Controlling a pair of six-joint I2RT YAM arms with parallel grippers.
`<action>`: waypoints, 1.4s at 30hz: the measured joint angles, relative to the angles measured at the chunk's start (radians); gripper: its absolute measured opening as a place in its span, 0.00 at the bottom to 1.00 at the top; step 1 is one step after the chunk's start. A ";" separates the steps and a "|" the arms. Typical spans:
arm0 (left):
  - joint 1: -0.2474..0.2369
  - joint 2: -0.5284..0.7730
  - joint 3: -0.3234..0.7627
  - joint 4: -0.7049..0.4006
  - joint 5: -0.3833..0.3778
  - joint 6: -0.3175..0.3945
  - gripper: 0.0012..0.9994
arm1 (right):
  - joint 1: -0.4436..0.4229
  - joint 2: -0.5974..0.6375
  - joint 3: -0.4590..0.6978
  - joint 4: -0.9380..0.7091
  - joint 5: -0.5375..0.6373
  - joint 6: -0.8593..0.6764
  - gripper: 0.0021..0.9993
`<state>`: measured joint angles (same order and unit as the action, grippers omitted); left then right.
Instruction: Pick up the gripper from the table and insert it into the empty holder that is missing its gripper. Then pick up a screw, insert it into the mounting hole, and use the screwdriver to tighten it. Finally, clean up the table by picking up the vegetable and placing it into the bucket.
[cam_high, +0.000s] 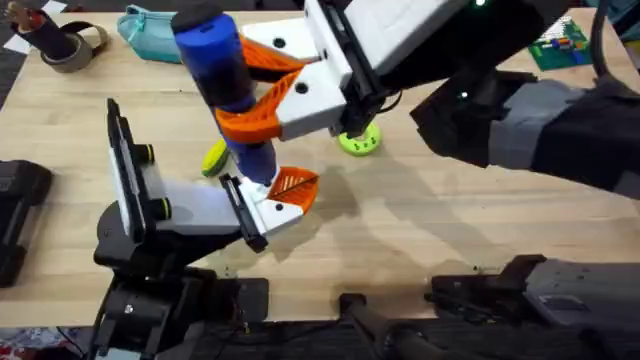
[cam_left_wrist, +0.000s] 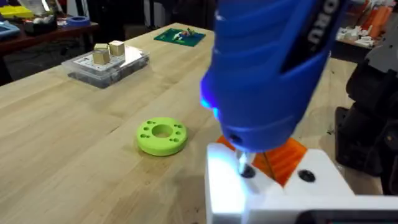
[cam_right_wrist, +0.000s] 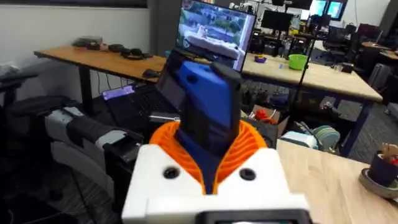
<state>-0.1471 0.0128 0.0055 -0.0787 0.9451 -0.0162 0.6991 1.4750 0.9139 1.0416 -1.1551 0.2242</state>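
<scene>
While read left to right across the overhead view: my grey left arm with black flat plate and yellow-green knobs (cam_high: 140, 200) held above lower left of light wooden table (cam_high: 480, 220), reaching right to white block of left gripper with orange ribbed tip (cam_high: 285, 195) at its end. Thick blue cylindrical screwdriver with black sections (cam_high: 225, 75) held upright, clamped between orange ribbed fingers (cam_high: 262, 118) of right gripper (cam_high: 270, 90), thin metal tip (cam_left_wrist: 245, 167) down on white block beside a dark screw hole. Yellow-and-green vegetable piece (cam_high: 214, 158) just behind screwdriver, partly hidden. Bright green round disc with holes (cam_high: 360, 140) farther right, apart from block. Left gripper fingers: cannot tell.
</scene>
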 joint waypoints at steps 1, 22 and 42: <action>0.000 0.000 0.000 0.000 0.000 0.000 0.01 | 0.000 0.000 0.004 -0.006 0.002 0.001 0.04; 0.000 0.000 0.000 0.000 -0.003 0.000 0.01 | -0.170 0.000 0.535 -1.283 0.211 -0.424 0.04; 0.000 0.000 0.000 0.000 -0.003 0.000 0.01 | -0.195 0.026 0.577 -2.222 1.065 -0.825 0.04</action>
<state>-0.1471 0.0131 0.0055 -0.0784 0.9417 -0.0162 0.5037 1.5009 1.4914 -1.1809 -0.0899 -0.6004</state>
